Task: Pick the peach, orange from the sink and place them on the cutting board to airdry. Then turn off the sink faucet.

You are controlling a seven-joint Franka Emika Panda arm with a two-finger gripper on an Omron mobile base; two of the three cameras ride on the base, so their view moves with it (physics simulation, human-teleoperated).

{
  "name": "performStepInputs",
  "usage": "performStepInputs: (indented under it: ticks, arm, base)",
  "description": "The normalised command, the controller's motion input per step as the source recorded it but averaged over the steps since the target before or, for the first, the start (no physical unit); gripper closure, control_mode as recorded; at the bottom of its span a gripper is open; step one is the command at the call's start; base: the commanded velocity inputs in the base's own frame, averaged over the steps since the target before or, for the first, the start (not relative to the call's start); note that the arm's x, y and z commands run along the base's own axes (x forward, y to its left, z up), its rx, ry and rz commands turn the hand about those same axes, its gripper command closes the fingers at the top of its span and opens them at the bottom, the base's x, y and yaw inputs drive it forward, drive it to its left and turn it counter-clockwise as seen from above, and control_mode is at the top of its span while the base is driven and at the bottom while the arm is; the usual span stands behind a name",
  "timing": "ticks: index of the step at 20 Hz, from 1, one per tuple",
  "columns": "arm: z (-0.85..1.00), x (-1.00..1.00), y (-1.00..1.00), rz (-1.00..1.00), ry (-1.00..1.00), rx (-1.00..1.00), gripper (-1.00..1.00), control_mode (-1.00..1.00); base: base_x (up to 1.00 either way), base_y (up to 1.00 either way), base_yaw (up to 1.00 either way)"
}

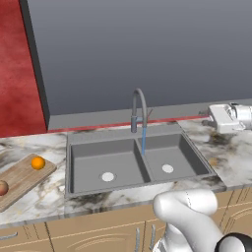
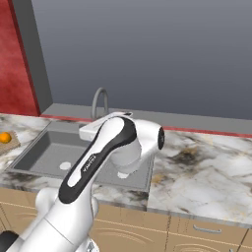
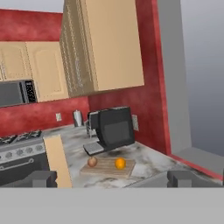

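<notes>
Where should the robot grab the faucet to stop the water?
Probably the small side lever, low on the faucet where the blue stream of water comes down. It sticks out sideways, so open fingers could come from the front, over the sink, and close across it. The thin arched spout would not help.

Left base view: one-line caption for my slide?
Orange and peach rest on the cutting board; faucet runs water into the sink.

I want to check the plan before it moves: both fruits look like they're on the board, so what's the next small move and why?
Probably swing the open gripper toward the sink faucet lever: the peach and orange already sit on the cutting board, and water still runs into the sink.
</notes>
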Motion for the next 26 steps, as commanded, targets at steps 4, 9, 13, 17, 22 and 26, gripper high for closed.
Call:
performStepInputs:
  ticks: [4,9,13,17,22,26]
  arm:
    - [-0.14,0.31,0.23,0.0,0.0,0.0,-1.0,-1.0]
    - [-0.21,0.34,0.06,0.0,0.01,0.0,-1.0,-1.0]
    - [-0.27,0.38,0.0,0.0,0.02,0.0,-1.0,-1.0]
    - [-0.17,0.41,0.0,0.0,0.0,0.0,-1.0,-1.0]
    - [-0.02,0.45,0.0,0.0,0.0,0.0,-1.0,-1.0]
    - [-0.04,0.37,-0.07,0.02,0.0,0.0,-1.0,-1.0]
  base:
    - [0.0,0.0,0.0]
    - [0.0,0.0,0.0]
    - [0.0,0.0,0.0]
    - [0.0,0.0,0.0]
    - [0.0,0.0,0.0]
    - [0.0,0.0,0.0]
